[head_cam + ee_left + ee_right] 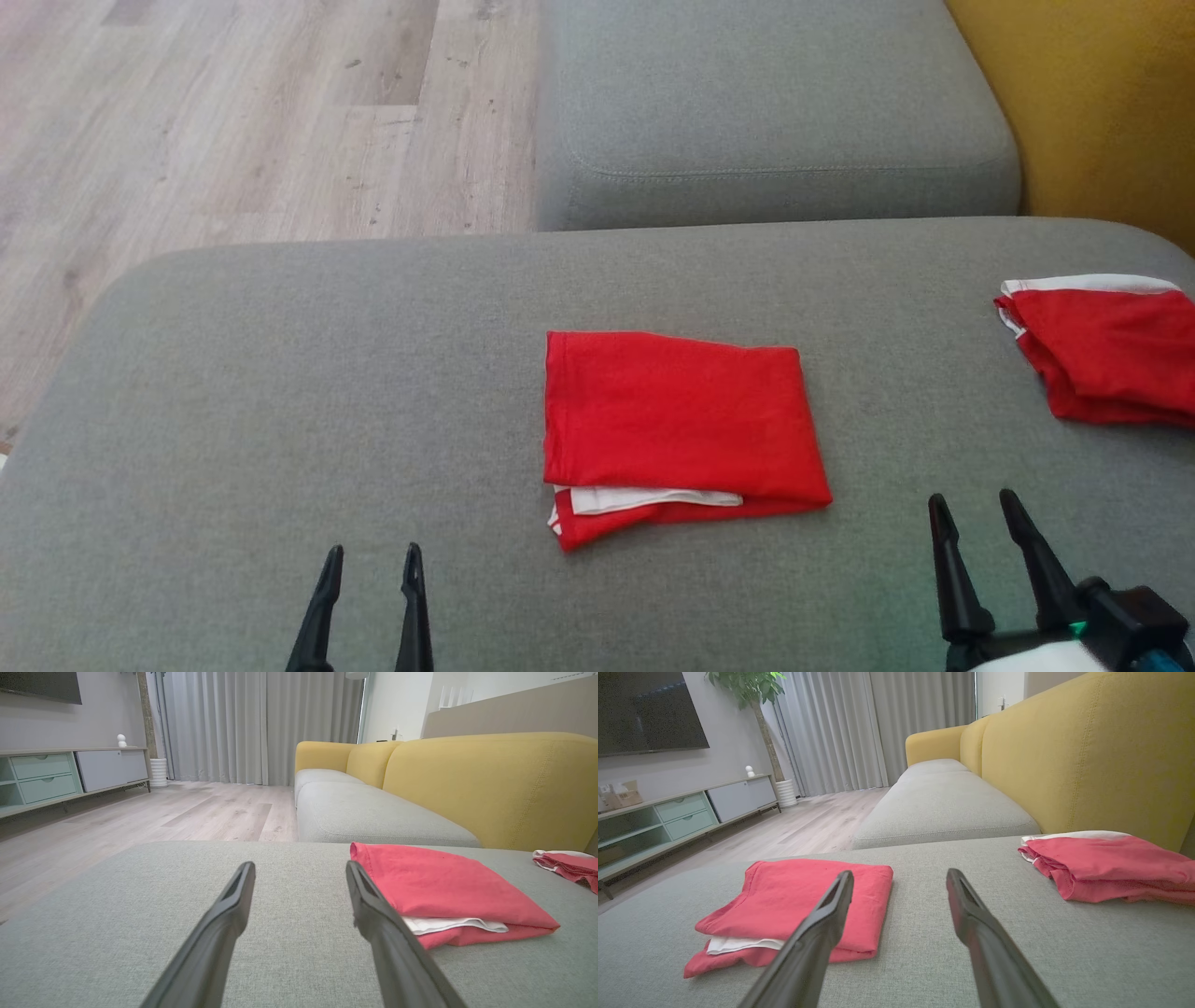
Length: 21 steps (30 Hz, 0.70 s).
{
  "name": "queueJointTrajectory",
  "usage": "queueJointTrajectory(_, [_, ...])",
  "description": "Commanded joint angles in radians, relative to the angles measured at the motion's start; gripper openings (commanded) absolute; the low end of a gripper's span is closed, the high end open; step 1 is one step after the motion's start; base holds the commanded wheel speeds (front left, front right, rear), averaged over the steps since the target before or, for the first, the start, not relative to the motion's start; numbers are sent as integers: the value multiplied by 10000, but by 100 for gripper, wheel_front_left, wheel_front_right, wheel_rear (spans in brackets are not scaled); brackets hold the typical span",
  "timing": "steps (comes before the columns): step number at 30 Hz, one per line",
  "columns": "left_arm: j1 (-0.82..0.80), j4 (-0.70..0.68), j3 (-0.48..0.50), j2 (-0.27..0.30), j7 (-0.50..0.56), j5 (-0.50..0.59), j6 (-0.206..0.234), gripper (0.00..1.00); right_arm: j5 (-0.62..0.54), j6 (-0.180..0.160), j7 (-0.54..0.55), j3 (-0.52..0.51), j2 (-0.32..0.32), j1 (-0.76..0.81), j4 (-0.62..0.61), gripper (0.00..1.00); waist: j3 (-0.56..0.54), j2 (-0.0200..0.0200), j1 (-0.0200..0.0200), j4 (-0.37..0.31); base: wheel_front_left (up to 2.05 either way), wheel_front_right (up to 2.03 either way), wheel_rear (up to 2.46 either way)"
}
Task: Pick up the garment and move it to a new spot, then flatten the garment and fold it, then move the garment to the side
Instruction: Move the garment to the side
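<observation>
The left gripper [373, 558] hovers low over the near edge of the grey cushion [280, 392], its two fingers spread apart and holding nothing; the right gripper [974, 506] sits at the near right, fingers likewise apart and empty; neither touches any cloth.

Between them, and a little further out, lies the garment [681, 420]: red, folded into a neat rectangle in the middle of the cushion, with a strip of white showing under its near edge; in the left wrist view it lies just beside that gripper's right finger, apart from it.

Well off to the right, near the cushion's edge and close to the yellow backrest [1102, 103], sits a second garment [1111, 350], also red with white trim, bundled more loosely; beyond the cushion is pale wooden floor [233, 112].

Judging by how things lie, the picking up, flattening and folding look finished; the fold is tidy and flat; what seems left is the last step, shifting the folded garment to the side, and neither gripper has hold of it for that.
</observation>
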Motion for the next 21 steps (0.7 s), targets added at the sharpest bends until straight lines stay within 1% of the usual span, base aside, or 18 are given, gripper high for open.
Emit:
queueJointTrajectory(1, [-481,-299,404,-64,-95,112,19,100,4,37,-137,165,-206,-514,-259,100,4,0,0,-21,0,0,0])
queueJointTrajectory(5, [-517,-278,384,-64,-95,139,-2,100,125,37,-137,122,-194,-540,-252,100,30,0,0,-3,0,0,0])
queueJointTrajectory(8, [-565,-296,255,-64,-95,127,-108,100,150,37,-137,98,-232,-575,-214,100,138,0,0,88,0,0,0])
queueJointTrajectory(10, [-587,-311,185,-64,-95,-69,-149,100,143,37,-137,111,-266,-716,-114,100,259,0,0,150,0,0,0])
queueJointTrajectory(15, [-718,-377,117,-64,-95,-378,-9,100,401,37,-137,121,-415,-1315,264,100,593,0,0,321,0,0,0])
queueJointTrajectory(18, [-872,-448,-62,-64,-95,-600,10,100,795,37,-137,164,-608,-1901,743,100,868,0,0,503,0,0,0])
queueJointTrajectory(21, [-1019,-542,-274,-64,-95,-688,-70,100,1484,37,-124,569,-897,-2570,1629,100,1116,0,0,675,0,0,0])
